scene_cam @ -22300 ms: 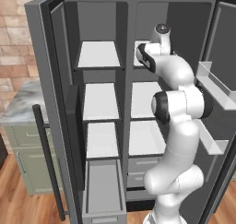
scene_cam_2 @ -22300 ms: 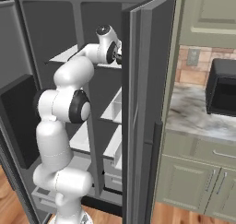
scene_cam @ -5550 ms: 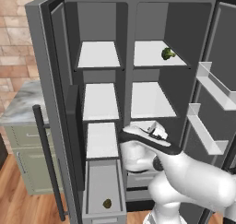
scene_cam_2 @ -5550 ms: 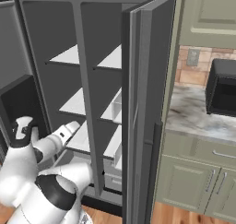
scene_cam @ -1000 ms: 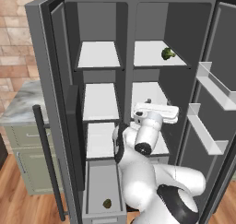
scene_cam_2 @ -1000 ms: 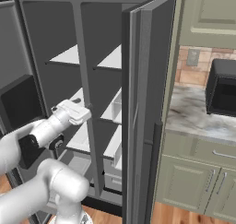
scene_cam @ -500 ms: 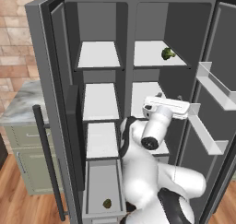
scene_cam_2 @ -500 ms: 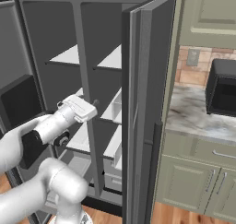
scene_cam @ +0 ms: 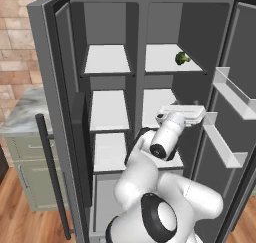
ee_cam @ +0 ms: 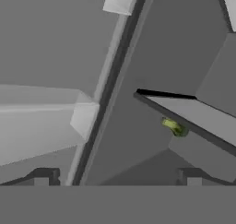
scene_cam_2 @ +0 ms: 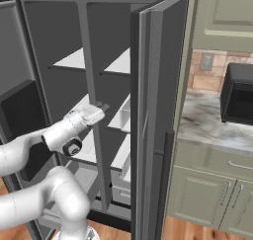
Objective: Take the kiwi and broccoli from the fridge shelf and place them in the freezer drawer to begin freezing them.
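The broccoli (scene_cam: 182, 58), a bright-green floret, lies near the right end of the top right fridge shelf (scene_cam: 165, 62). In the hand view the broccoli (ee_cam: 174, 126) shows against the edge of that fridge shelf (ee_cam: 198, 114), far ahead of the fingertips (ee_cam: 44, 177). My gripper (scene_cam: 186, 111) is open and empty, raised in front of the right compartment's middle shelf, well below the broccoli. From the other side, my gripper (scene_cam_2: 101, 107) points into the fridge. The freezer drawer (scene_cam: 102, 202) stands pulled out at the bottom left, mostly behind my arm. The kiwi is hidden.
Both fridge doors stand open: the left one with its dark handle (scene_cam: 50, 172), the right one with white door bins (scene_cam: 232, 92). White shelves (scene_cam: 109, 109) fill the left column. A counter with a black microwave (scene_cam_2: 242, 93) lies right of the fridge.
My hand has risen and swung right, from beside the lower shelves to the right compartment's middle shelf height. The gripper stays open. The broccoli has not moved.
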